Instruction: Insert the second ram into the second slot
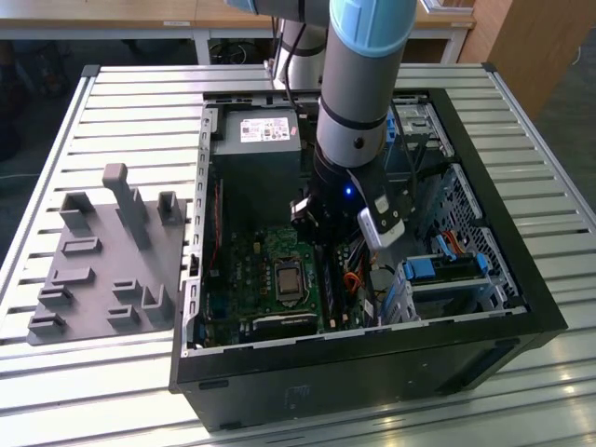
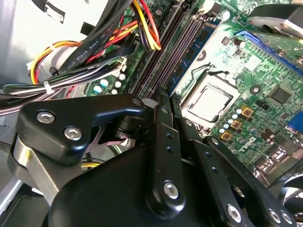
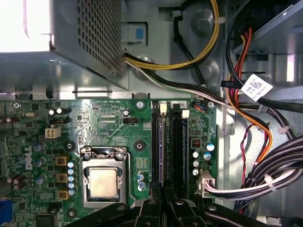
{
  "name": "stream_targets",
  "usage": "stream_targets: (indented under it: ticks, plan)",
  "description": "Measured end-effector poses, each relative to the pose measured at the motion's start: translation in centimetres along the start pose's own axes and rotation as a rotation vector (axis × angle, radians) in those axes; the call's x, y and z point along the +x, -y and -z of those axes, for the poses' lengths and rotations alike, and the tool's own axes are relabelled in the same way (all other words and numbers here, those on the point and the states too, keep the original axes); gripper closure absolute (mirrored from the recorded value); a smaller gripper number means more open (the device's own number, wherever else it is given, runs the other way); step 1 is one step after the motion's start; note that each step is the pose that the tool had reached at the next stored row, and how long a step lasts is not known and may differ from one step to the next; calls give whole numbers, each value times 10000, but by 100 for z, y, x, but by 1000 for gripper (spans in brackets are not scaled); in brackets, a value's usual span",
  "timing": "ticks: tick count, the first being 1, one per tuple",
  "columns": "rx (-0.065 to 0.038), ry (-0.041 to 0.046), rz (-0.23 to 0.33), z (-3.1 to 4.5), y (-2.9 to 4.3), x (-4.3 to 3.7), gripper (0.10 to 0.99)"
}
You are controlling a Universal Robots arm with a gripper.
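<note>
Even daylight, white glare on the power supply [image 3: 28, 28], blurred foreground linkage.

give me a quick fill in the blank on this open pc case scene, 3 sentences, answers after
1. The arm's black end effector hangs over the long dark memory slots on the ____ circuit board.
2. The square silver processor sits in a metal ____ beside those slots.
3. In the exterior view, the flat grey plastic parts holder lies outside the black computer case, on that view's ____ side.

Missing words: green; socket; left
</note>
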State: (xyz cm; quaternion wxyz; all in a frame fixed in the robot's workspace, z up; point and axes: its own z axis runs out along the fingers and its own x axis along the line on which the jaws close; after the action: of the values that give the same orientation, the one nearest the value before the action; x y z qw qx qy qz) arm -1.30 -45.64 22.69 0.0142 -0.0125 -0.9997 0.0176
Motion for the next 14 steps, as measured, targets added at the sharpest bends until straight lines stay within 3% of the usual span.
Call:
stream_targets:
  ticks: [14]
  plan:
    - [-24, -1, -8, -32, -1, -20, 945]
